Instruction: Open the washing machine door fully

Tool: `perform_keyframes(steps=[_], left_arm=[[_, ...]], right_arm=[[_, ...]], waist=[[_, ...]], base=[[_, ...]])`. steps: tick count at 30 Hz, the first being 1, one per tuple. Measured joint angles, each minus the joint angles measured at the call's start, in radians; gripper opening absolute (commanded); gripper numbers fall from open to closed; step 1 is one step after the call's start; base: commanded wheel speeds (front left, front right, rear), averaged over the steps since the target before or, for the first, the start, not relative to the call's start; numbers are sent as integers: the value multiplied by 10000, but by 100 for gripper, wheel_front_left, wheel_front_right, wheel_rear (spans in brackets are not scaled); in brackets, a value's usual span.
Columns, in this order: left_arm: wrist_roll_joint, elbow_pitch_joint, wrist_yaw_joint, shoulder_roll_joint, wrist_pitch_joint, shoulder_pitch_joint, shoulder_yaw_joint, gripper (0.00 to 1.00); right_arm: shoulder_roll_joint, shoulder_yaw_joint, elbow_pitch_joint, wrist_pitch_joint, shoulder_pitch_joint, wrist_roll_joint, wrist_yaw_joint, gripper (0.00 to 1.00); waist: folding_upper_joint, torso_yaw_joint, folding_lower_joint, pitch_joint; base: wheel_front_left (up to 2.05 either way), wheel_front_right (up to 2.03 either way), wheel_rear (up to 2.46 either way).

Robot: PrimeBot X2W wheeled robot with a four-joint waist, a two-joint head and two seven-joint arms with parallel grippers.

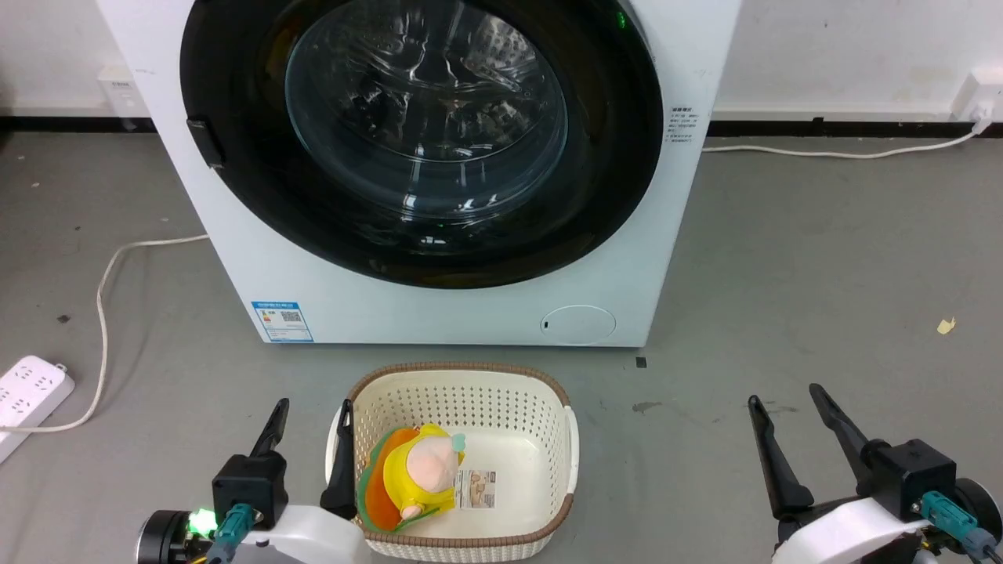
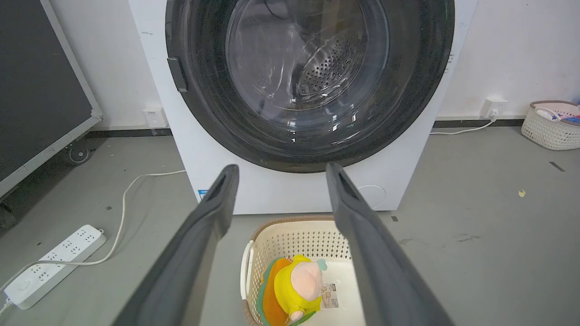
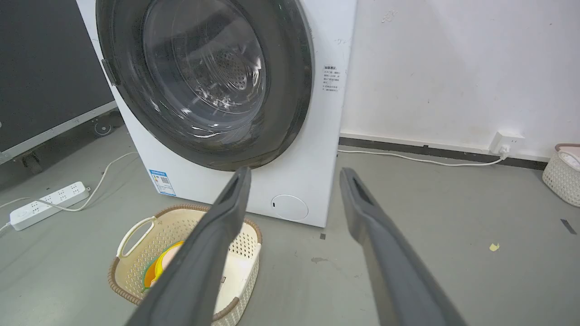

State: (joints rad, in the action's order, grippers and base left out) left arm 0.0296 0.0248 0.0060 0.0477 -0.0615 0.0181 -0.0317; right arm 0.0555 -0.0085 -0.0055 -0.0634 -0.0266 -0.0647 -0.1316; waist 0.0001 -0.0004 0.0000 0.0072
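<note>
The left gripper [image 1: 313, 407] and right gripper [image 1: 785, 395] sit low with fingers spread wide, holding nothing. Just beside the left one, a cream basket [image 1: 462, 370] holding a yellow plush toy [image 1: 419, 470] stands before the washing machine door [image 1: 423, 133], which is shut. A power strip [image 1: 27, 392] lies off left.

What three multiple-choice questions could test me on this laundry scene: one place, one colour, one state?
1. Where does the basket stand? A. On the floor before the washer. B. On top of the washer. C. Inside the drum.
2. What colour is the rim of the washing machine door? A. Red. B. Black. C. White.
3. The door is: A. wide open. B. taken off. C. shut.
Key: A, it sits at the washer's foot; B, its ring is glossy black; C, it lies flush with the washer.
</note>
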Motion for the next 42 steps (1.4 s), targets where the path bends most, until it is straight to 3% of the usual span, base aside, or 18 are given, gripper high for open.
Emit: perform_keyframes(steps=[11,25,26,27,42], left_arm=[[17,-17,-8,2,-192,-174,-113,100],[105,-77,-94,2,-437,-546,-224,100],[111,-81,-94,2,-454,-589,-242,100],[111,-81,-94,2,-454,-589,-242,100],[272,-165,-105,2,-729,-1016,-504,100]], right_arm=[[259,159,113,-98,767,-374,0,100],[487,79,535,209,2546,-1831,0,100],[485,36,604,261,2684,-1944,0,36],[485,36,604,261,2684,-1944,0,0],[299,-1026,2021,997,5471,-3446,2,0]], waist=[[0,88,0,462],[0,326,1,1191],[0,350,1,1240],[0,350,1,1240],[0,751,1,2112]], base=[[0,0,0],[0,0,0],[0,0,0],[0,0,0],[0,0,0]])
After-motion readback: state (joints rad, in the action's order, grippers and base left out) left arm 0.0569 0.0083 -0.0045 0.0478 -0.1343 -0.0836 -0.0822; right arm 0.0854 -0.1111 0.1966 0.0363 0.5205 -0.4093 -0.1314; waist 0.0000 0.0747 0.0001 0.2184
